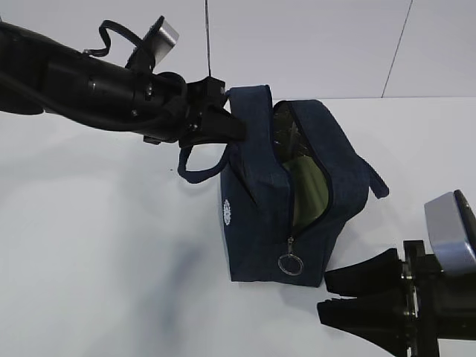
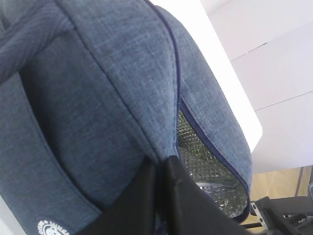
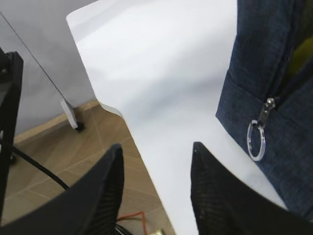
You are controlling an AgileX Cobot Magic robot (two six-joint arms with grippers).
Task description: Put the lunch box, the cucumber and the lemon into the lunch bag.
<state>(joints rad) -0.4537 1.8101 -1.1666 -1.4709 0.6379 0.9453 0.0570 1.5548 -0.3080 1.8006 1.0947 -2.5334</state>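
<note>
2 tools: left tool [image 1: 223, 119] pinches lunch bag [image 1: 253, 223] flap, right tool [image 1: 362, 296] spread.

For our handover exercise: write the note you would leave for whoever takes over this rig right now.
Left gripper: shut on the lunch bag flap, holding the opening apart.
Right gripper: open, empty, low beside the bag near the zipper ring.
Lunch box: pale green lid shows inside the bag.
Cucumber, lemon: not clearly seen; none on the table.
Left: confirm contents; zipper is open.
</note>
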